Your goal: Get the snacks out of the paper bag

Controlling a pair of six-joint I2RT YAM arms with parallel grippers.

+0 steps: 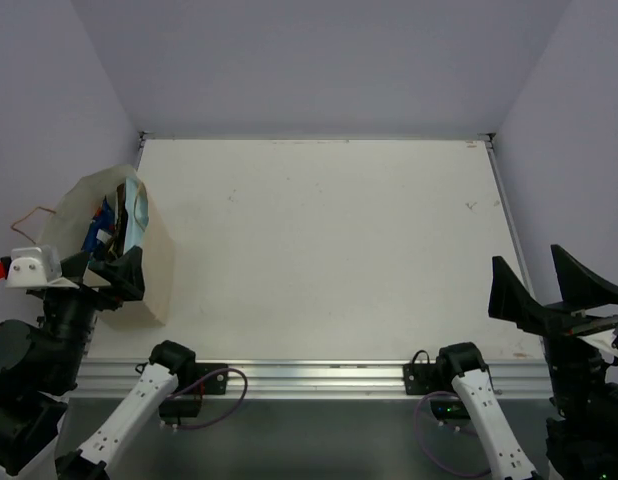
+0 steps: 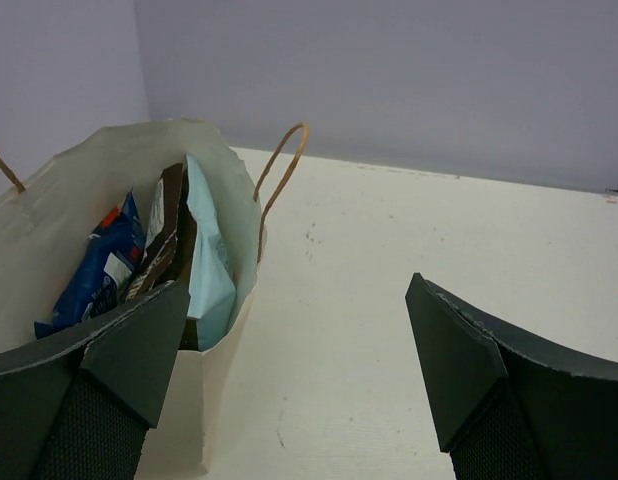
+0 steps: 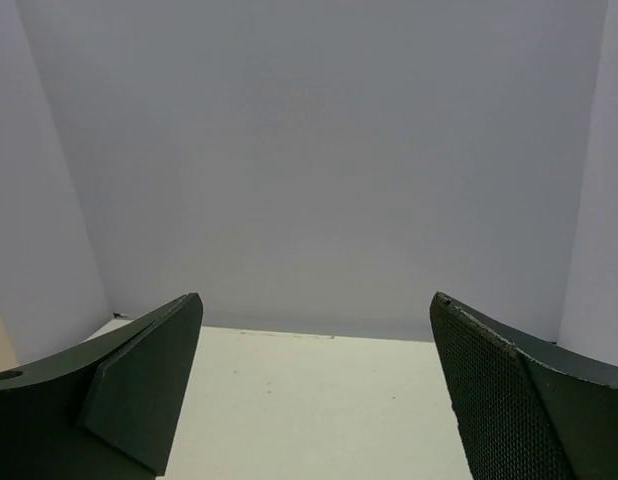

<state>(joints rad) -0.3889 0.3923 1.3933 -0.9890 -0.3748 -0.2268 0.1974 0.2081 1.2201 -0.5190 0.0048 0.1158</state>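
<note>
The cream paper bag (image 1: 157, 262) stands open at the table's left edge; in the left wrist view (image 2: 217, 385) its twisted handle (image 2: 275, 182) arches over the rim. Snacks stand inside it: a dark blue packet (image 2: 94, 275), a brown packet (image 2: 165, 238) and a light blue packet (image 2: 209, 268); they also show in the top view (image 1: 114, 222). Any others are hidden. My left gripper (image 1: 114, 272) is open and empty at the bag's near rim (image 2: 297, 290), one finger over the bag's mouth. My right gripper (image 1: 526, 258) is open and empty at the right, above the table (image 3: 317, 300).
The white table (image 1: 329, 250) is walled at the back and on both sides by pale lilac panels (image 1: 319, 60). A metal rail (image 1: 319, 375) runs along the near edge, with both arm bases and cables on it.
</note>
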